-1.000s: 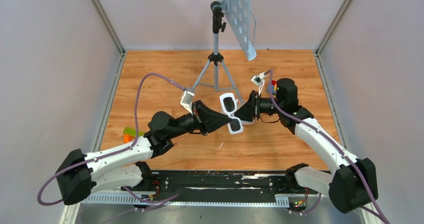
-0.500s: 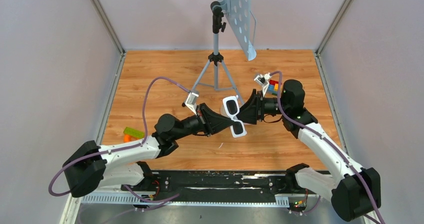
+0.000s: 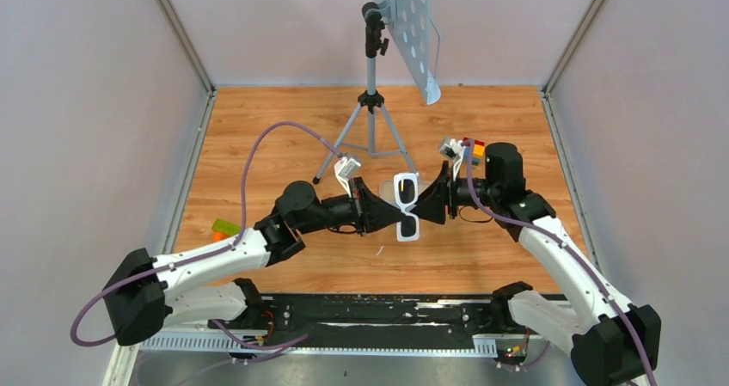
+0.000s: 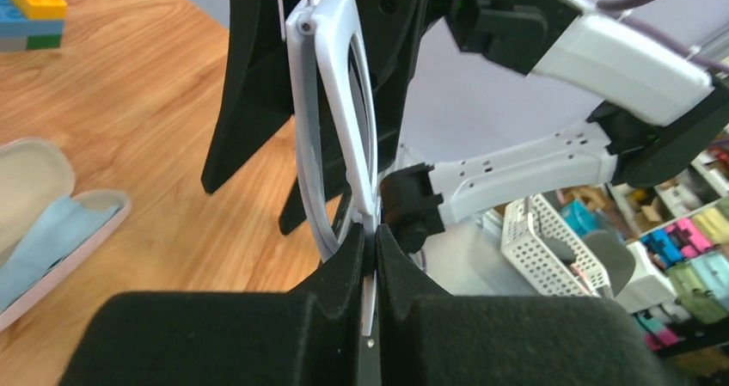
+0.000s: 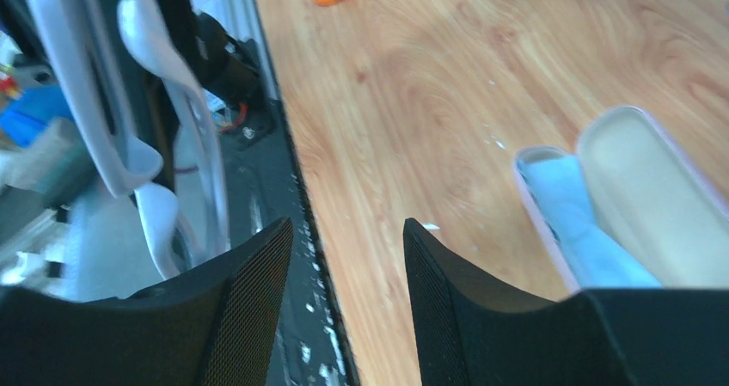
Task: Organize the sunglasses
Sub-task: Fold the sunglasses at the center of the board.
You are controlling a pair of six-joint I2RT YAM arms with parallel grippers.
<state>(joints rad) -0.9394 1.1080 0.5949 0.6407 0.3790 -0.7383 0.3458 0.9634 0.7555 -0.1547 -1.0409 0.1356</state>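
The left gripper [image 3: 389, 213] clamps the white plastic-framed, dark-lensed sunglasses [image 3: 406, 206] in mid-air, with the right gripper [image 3: 423, 204] alongside, its jaws apart.

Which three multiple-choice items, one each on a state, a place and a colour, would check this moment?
1. How does the case lie?
A. shut
B. open
C. upside down
2. Where are the sunglasses?
A. in the case
B. hung on the stand
C. in the air, held by a claw
3. What colour is their frame?
A. white
B. black
C. red

1 B: both wrist views show the pink halves spread apart on the table.
2 C: the left claw pinches them well above the wood.
3 A: the frame is white in every view.
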